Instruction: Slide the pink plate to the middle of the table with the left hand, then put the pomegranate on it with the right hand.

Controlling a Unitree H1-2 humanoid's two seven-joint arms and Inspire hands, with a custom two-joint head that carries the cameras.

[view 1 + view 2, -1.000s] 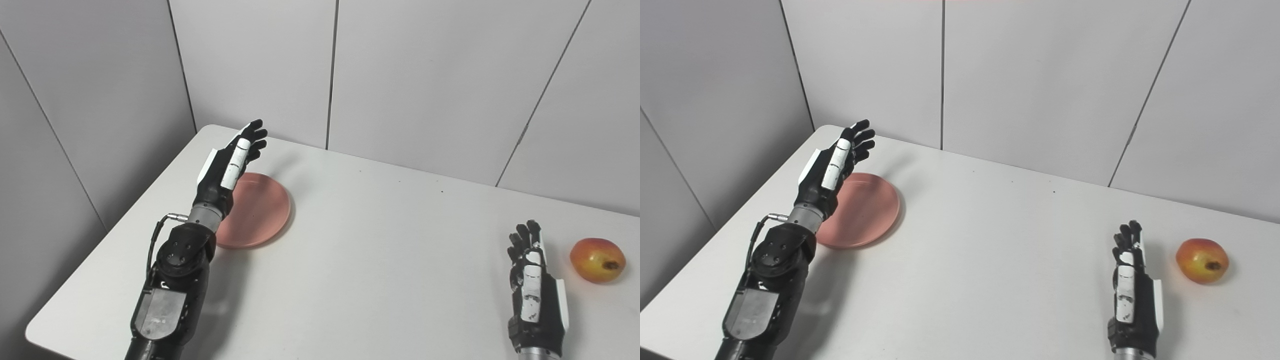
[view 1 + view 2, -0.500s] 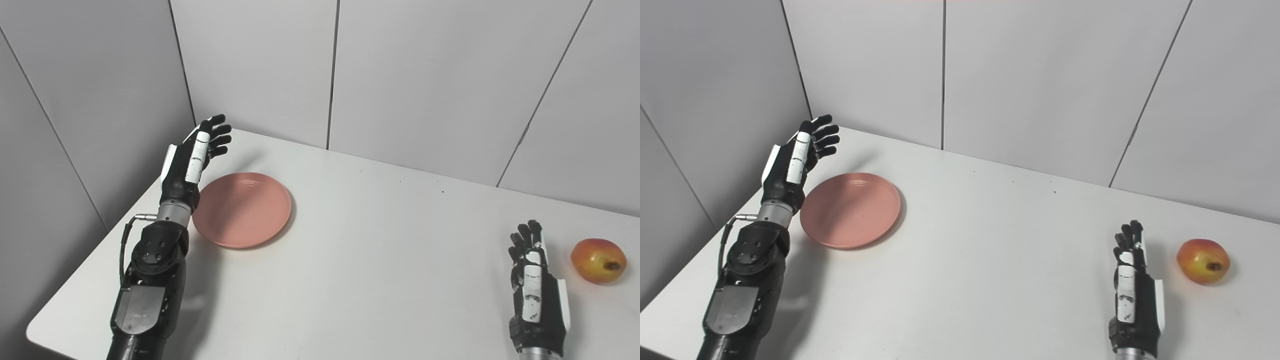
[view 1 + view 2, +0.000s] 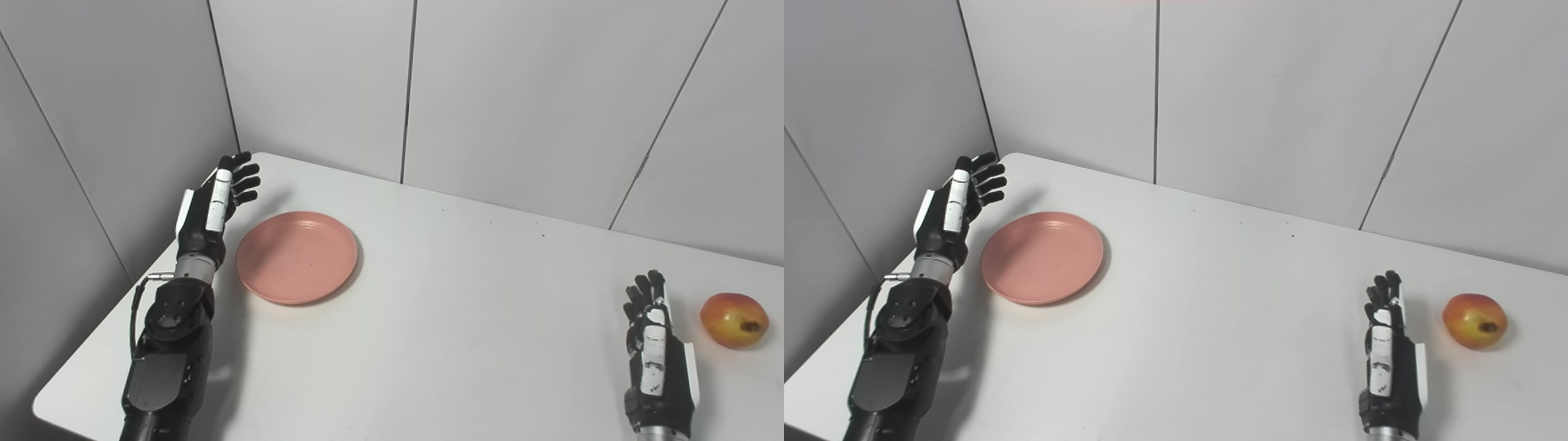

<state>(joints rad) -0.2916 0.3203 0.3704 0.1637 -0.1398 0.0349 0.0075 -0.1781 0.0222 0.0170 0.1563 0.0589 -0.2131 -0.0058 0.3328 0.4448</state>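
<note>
Right robot hand [image 3: 655, 349] nearest, fingers apart and empty, resting near the tabletop's [image 3: 465, 331] front right, close beside one pomegranate [image 3: 734, 311] near the right edge. Broad bare surface between there and one pink plate [image 3: 297, 256], lying flat toward the far left corner, clear of every edge. Left robot hand [image 3: 211, 205] raised just left of the plate, fingers spread, holding nothing, not touching it. Moved leftward off the plate since a second ago; plate and pomegranate unmoved.
</note>
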